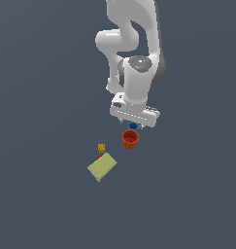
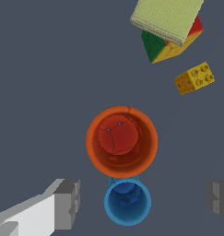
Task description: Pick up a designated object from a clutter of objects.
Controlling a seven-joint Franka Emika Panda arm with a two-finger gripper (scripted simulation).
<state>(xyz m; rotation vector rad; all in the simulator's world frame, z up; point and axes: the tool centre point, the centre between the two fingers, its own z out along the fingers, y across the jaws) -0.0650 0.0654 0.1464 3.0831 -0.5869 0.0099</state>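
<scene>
A: Where's the blue cup (image 2: 127,202)?
B: Upright, touching the orange cup (image 2: 121,142), directly under the gripper (image 2: 142,199). In the exterior view it (image 1: 133,126) peeks out just below the hand.
A: And the fingers (image 2: 67,203)?
B: Spread wide apart, one on each side of the blue cup, touching nothing.
A: The rest?
B: The yellow cube (image 2: 194,78) and flat box (image 2: 167,17) lie well apart, toward the exterior view's left. The box rests over a multicoloured cube (image 2: 160,48).
</scene>
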